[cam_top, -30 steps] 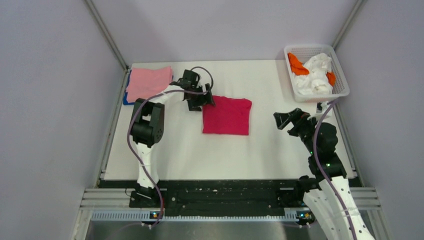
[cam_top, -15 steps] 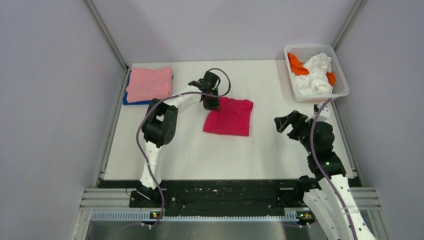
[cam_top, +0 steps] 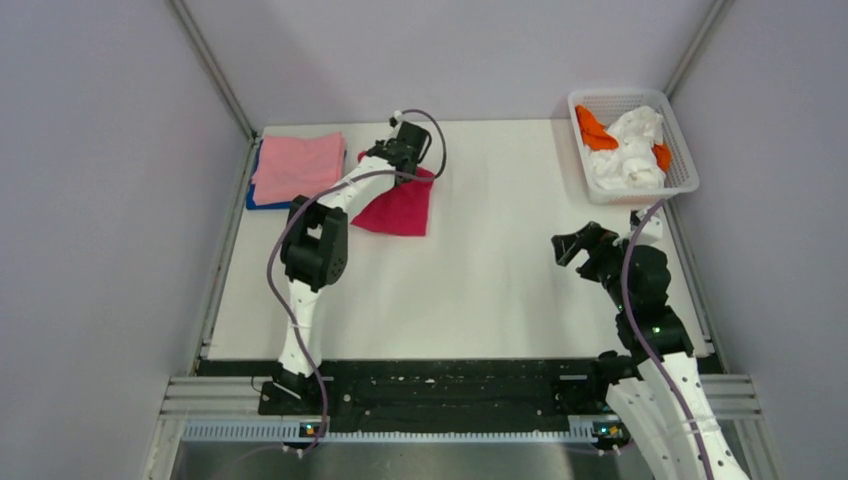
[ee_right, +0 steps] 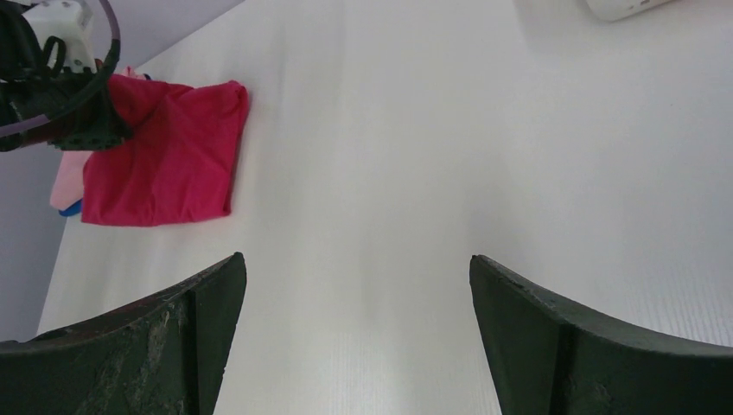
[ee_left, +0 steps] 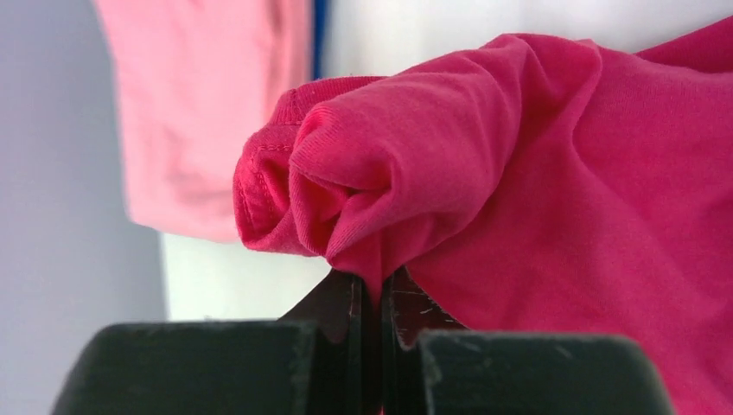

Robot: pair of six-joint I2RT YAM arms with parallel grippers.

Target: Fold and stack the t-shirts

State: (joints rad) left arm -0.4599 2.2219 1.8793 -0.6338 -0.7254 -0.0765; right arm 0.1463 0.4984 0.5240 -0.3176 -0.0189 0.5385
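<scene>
left pincer (ee_left: 373, 298) clamped on the red shirt's (ee_left: 553, 173) bunched edge beside the pink shirt (cam_top: 297, 165); right pincer (ee_right: 356, 337) apart above the counter (ee_right: 415, 173).

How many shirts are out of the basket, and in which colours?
red shirt: 1
pink shirt: 1
blue shirt: 1
Total: 3
</scene>
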